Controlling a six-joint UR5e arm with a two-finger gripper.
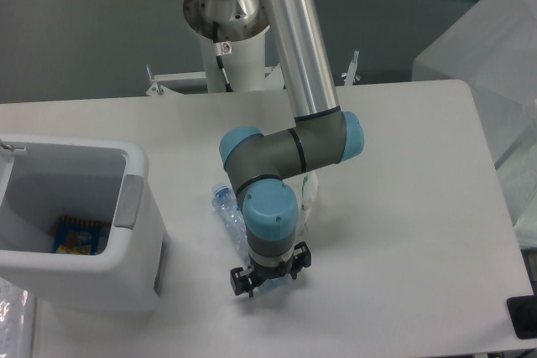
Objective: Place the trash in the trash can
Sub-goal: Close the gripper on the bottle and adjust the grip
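Note:
The clear plastic bottle [231,217] lies on the white table [403,207], running diagonally from its bluish end at the upper left down to its lower right end under my wrist. My gripper [270,281] points straight down over that lower end, with the jaws spread on either side of the bottle; I cannot tell whether they touch it. The whitish wrapper with a green strip [310,194] lies just right of the arm, partly hidden by it. The white trash can [134,278] with a grey handle [127,201] stands at the left edge.
A blue and yellow packet [75,237] lies inside the trash can. The arm's base post [239,60] stands at the table's far edge. Translucent plastic sheeting [495,64] sits off the table's right side.

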